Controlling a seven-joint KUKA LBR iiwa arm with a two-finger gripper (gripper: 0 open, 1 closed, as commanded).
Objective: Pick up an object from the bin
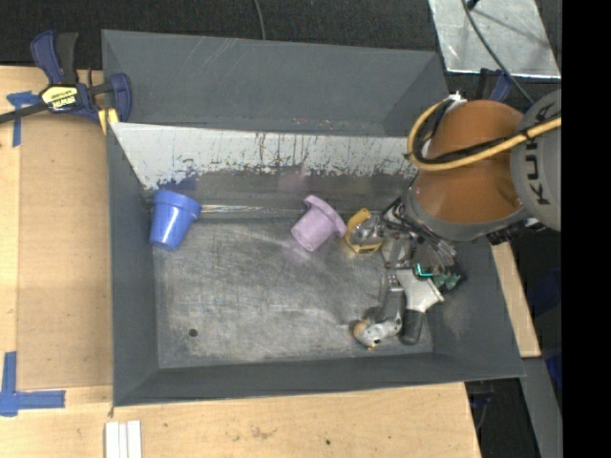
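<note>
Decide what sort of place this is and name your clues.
Probably a robotics lab: an arm's gripper hangs in a grey metal bin holding a blue cup and a lilac cup.

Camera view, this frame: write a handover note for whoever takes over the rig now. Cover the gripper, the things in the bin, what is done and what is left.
Gripper: low in the front right corner of the bin; open or shut cannot be told.
Things: a small yellow thing and a lilac cup on its side lie mid-bin; a blue cup lies on its side at the back left.
Done: gripper down in the bin.
Left: nothing seen held yet; grasp and lift out.
</note>
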